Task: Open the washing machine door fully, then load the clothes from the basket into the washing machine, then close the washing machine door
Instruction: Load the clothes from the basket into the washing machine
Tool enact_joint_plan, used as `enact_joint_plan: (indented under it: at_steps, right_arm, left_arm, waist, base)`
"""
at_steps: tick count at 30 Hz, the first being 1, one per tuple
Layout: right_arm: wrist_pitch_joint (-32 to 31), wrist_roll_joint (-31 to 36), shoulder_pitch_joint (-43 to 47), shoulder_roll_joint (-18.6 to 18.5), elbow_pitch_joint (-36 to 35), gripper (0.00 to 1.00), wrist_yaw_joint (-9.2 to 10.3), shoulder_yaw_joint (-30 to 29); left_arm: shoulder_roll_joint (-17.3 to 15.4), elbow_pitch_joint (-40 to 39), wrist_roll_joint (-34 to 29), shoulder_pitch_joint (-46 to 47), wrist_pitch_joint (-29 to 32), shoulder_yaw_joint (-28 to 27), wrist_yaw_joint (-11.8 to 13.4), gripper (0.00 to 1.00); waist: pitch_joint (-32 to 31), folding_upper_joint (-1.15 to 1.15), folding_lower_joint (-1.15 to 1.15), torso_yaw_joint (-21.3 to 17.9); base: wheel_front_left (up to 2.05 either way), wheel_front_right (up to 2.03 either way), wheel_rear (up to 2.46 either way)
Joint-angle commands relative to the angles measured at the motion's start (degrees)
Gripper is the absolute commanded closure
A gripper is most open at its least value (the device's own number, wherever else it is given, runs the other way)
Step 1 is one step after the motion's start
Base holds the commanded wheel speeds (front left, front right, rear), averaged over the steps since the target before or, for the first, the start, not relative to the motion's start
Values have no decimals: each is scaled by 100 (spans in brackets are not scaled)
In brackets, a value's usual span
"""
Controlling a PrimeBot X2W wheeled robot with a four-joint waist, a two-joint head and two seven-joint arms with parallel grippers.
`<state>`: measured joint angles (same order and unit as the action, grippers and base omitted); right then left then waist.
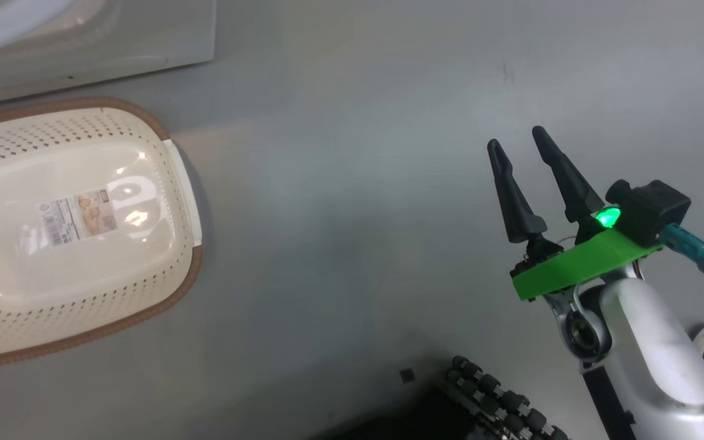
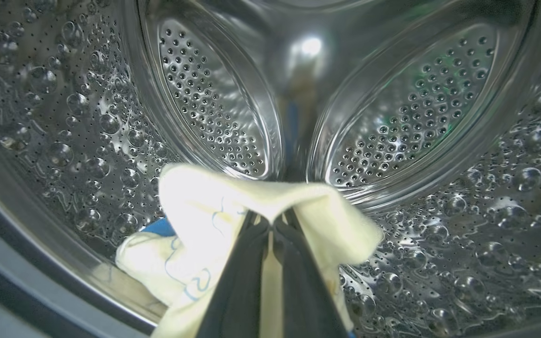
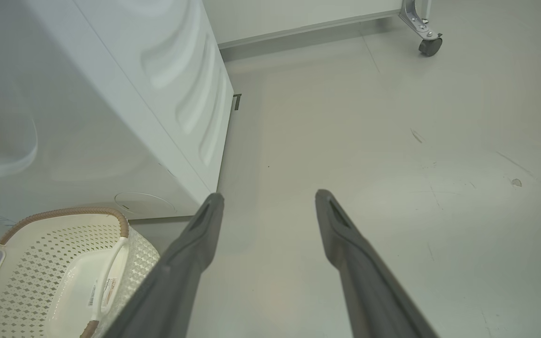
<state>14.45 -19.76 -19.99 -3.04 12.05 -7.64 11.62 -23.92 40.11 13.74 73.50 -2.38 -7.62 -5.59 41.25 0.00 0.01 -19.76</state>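
Presently, left end effector [image 2: 270, 224] sits inside the drum [image 2: 416, 94], clamped on a cream garment [image 2: 195, 211], blue-trimmed — right end effector [image 1: 516, 137] splayed wide, empty, above the floor [image 1: 358, 183].

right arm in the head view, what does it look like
The right gripper has two long, tapered black fingers on a bright green bracket, beside a black camera block with a glowing green light and a teal cable plug. The forearm is glossy silver-white.

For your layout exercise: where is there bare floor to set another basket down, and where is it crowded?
Free: the floor between the basket and the open right gripper. Crowded: the drum, where the left gripper grips the clothes.
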Motion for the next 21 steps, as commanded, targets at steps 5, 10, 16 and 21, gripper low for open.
enact_joint_plan:
  at_steps: [5,10,16,21]
  right_arm:
    - [55,-153,-187,9,-188,0,15,259]
    - [55,-395,-259,14,-313,0,15,430]
    - [55,-478,-284,15,-307,0,15,498]
    - [55,-501,-323,15,-300,0,15,506]
  left_arm:
    - [-607,63,-276,1210,-45,319,-83,100]
    - [-701,209,-357,2040,-729,386,-43,100]
    - [-708,965,-521,2280,-782,668,-64,100]
    - [-697,1469,-590,2295,-717,806,-30,100]
  waist:
    - [388,0,-1,-295]
    - [533,0,-1,-422]
    - [599,0,-1,-456]
    - [645,0,-1,-463]
  base:
    - [0,0,0]
    - [0,0,0]
    - [0,0,0]
    - [0,0,0]
